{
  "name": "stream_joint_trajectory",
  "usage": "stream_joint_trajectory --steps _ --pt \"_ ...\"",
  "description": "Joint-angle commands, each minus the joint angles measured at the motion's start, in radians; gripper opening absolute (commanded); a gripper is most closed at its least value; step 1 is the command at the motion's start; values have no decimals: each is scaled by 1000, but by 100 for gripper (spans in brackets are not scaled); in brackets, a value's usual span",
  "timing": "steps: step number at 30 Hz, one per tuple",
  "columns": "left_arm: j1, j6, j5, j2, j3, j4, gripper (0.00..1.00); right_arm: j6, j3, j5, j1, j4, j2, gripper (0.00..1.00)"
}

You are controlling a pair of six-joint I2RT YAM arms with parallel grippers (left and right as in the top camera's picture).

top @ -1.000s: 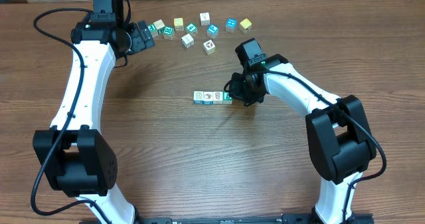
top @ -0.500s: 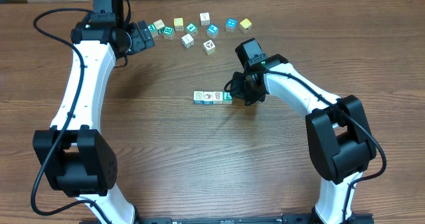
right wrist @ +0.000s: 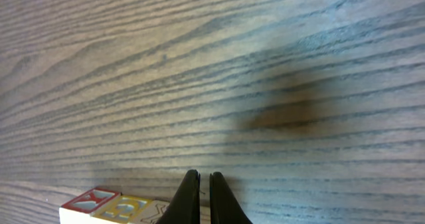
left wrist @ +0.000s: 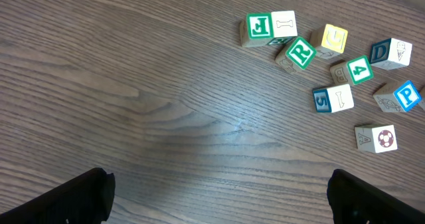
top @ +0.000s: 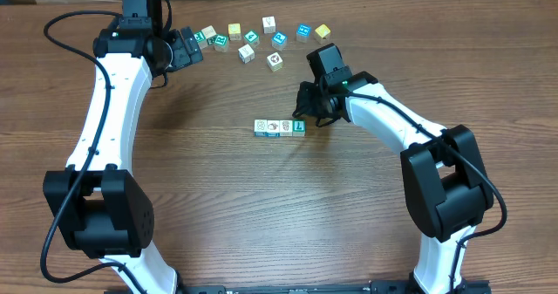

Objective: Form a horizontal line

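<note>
A wood-grain counter point(top: 218, 207) carries two white-and-black arms, the left arm point(top: 109, 111) reaching up the far-left side and the right arm point(top: 392, 124) bending in from the right toward the middle. The left tool point(top: 186, 49) hangs with its fingers spread wide and holds nothing; its wrist view shows the two dark fingertips point(left wrist: 86, 197) at the bottom corners, with bare wood between them. The right tool point(right wrist: 205, 197) is pinched to a narrow slit with nothing between its fingers, and it sits just beyond the right end of the horizontal line point(top: 280, 128). Whether it touches that end cannot be told. The line lies near the middle of the counter: four tiny cubes side by side and touching, three white-faced ones with small pictures and, at the right end, the teal-green L cube point(top: 299, 127). Well apart from it, along the far edge, the loose cubes point(top: 261, 34) lie scattered in a ragged band just beside the left tool. Among them, in the left wrist view, are a green R cube point(left wrist: 301, 52), a yellow cube point(left wrist: 334, 38), a green 4 cube point(left wrist: 359, 70), a blue 5 cube point(left wrist: 332, 99) and a blue P cube point(left wrist: 406, 94).
</note>
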Motion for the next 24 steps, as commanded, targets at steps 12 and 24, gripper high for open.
stream_joint_trajectory --steps 12,24 --pt "-5 8 3 -6 8 2 100 -30 -5 -1 37 9 23 4" --pt "-5 8 3 -6 8 2 100 -30 -5 -6 37 -33 23 4"
